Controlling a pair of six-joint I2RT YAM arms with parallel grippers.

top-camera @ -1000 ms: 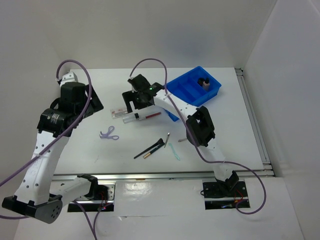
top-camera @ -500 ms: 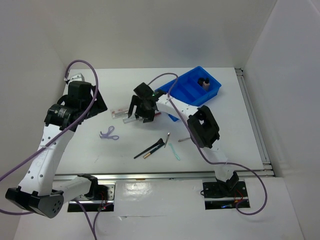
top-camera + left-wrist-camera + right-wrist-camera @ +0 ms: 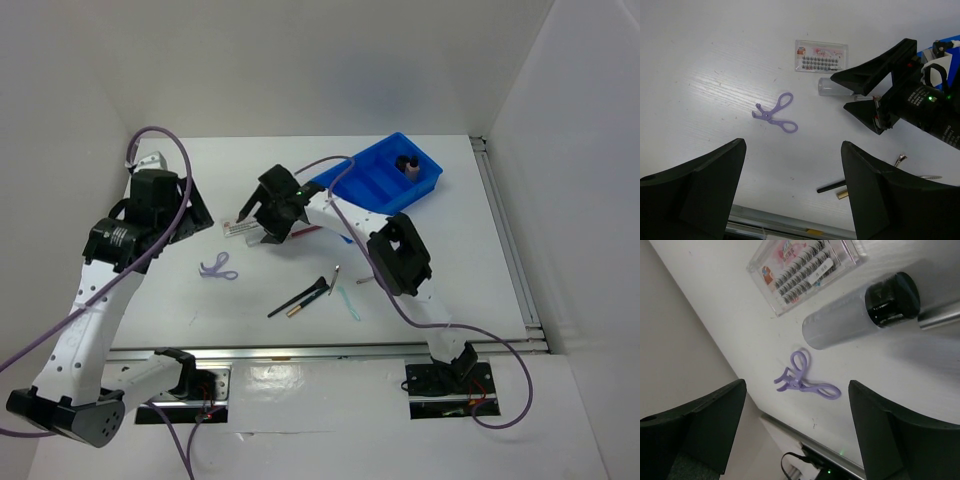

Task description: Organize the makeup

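Makeup (image 3: pixel 300 298), loose set, mostly unsorted on the white table (image 3: pixel 470 260).

Top external. We list:
- one black-capped bottle (image 3: pixel 408 166) standing toward the far end of the blue tray (image 3: pixel 372 186)
- white card (image 3: pixel 236 228) left of the tray
- red pencil (image 3: pixel 308 231) between card and tray
- lilac scissors (image 3: pixel 218 268) on the left arm's side
- black brushes (image 3: pixel 312 290) and teal tool (image 3: pixel 348 304) toward the front edge

The right gripper (image 3: pixel 264 214) hangs over the card's near side. The left gripper (image 3: pixel 193 214) sits well left of the card, and we cannot read its jaws here.

Left wrist. Left jaws are spread and hold nothing. The scissors (image 3: pixel 775 116) lie ahead of them, apart. The clear tube (image 3: pixel 832 86) lies just beside the card (image 3: pixel 821 56), long axis parallel to the card's long edge. The right fingers (image 3: pixel 872 75) stand apart, one on either side of the tube's end. We cannot tell whether they touch it.

Right wrist. Right jaws are spread and empty. The tube (image 3: pixel 850 322) lies ahead, toward the right-hand finger (image 3: pixel 900 435), with its black cap (image 3: pixel 891 299) at the far end and the card (image 3: pixel 807 272) beyond. Its long axis slants across the view, closer to the line joining the fingers than square to it.

We judge the right arm far the nearer to the tube. The grasp likely turns on rolling the wrist so the jaws close across the tube's width.
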